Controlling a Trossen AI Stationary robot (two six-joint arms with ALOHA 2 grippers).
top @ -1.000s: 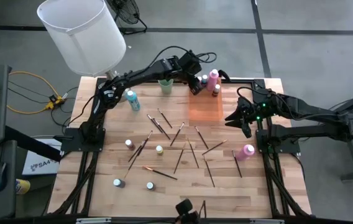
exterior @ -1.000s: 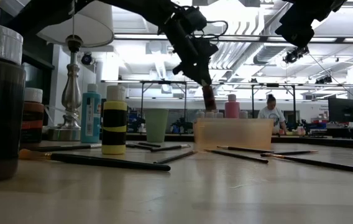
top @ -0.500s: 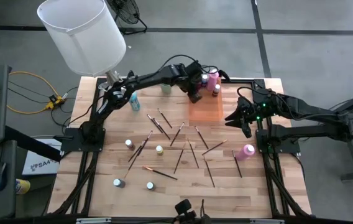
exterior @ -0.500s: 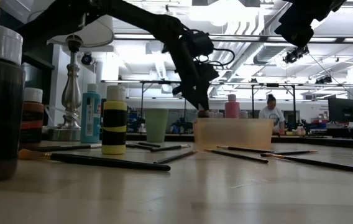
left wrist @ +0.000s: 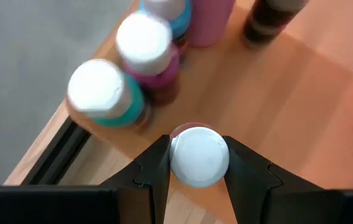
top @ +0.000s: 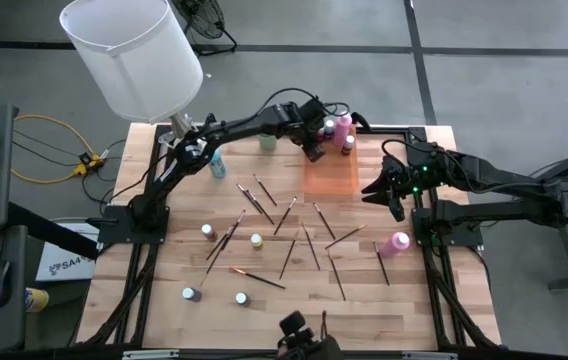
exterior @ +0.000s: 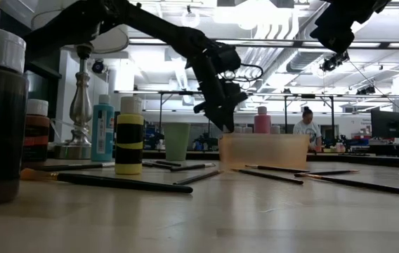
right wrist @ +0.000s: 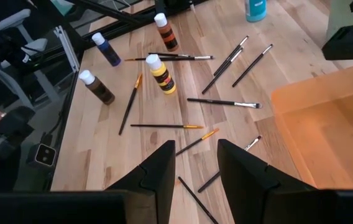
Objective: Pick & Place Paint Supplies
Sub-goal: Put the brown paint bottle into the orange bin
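My left gripper (top: 314,150) reaches over the far left corner of the orange see-through tray (top: 336,180) and is shut on a small white-capped bottle (left wrist: 199,155). Beside it in the tray stand a teal bottle (left wrist: 105,93), a pink one (left wrist: 146,50) and a brown one (left wrist: 270,18). My right gripper (top: 382,190) hangs open to the right of the tray, nothing between its fingers (right wrist: 161,168). Thin paintbrushes (top: 286,215) and small bottles (top: 256,241) lie spread over the table's middle. My left gripper pinches the small bottle at its white cap (left wrist: 183,163) between the two fingers, one on each side. The fingers slant down at it from the table's left. The bottle stands upright inside the tray; I cannot tell whether its base is on the tray floor.
A white lampshade (top: 134,50) on a silver base stands at the far left corner. A pale green cup (top: 267,142) and a teal bottle (top: 214,157) stand left of the tray. A pink bottle (top: 396,243) lies near the right edge. People show in the room behind.
My left gripper has come down with the small bottle and tipped more steeply downward. The bottle hung above the tray's rim and now sits down inside the tray's far left corner, by the other bottles.
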